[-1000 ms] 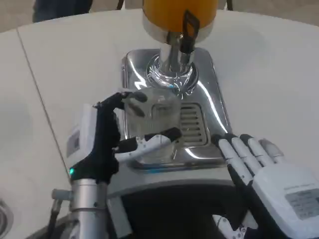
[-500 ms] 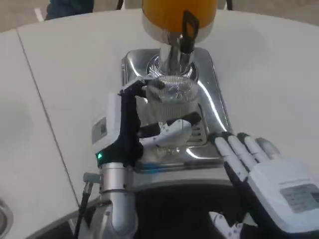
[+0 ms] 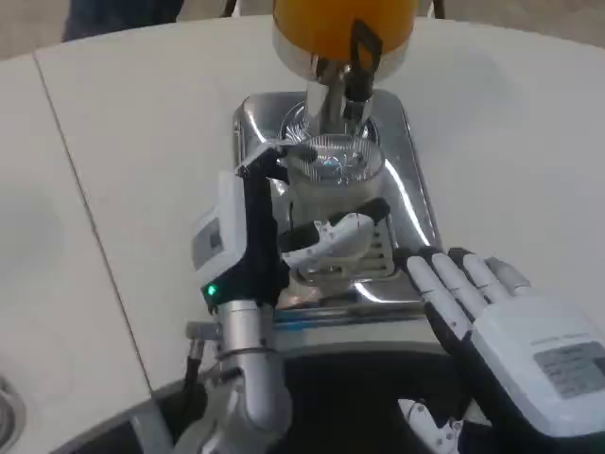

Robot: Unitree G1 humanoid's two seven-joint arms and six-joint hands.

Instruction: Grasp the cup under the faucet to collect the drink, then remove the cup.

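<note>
Since the frame half a second earlier, the left hand [image 3: 274,236] has carried the clear ribbed plastic cup [image 3: 329,180] farther forward and slightly up the picture. The cup's rim now sits directly below the chrome faucet with the black lever [image 3: 348,71], where before it was a little short of it. One second earlier the cup was held well back, above the front of the slotted drain grille [image 3: 364,248].

The left hand stands on edge, white back facing left, with a green indicator lit near the wrist. Its fingers wrap round the cup: black fingers at the rim on the far side, a white thumb [image 3: 331,232] across the near wall. The cup is upright in this grip, just right of the palm.

The right hand [image 3: 492,312] hovers near the front right edge of the polished steel drip tray [image 3: 406,189], palm down, fingers extended and slightly spread, holding nothing. Its position is nearly unchanged.

The orange drink tank [image 3: 340,24] stands directly beyond the cup. The white table [image 3: 132,123] lies open to the left of the left hand and beyond the right hand. A seam in the table runs diagonally to the left of the left forearm.
</note>
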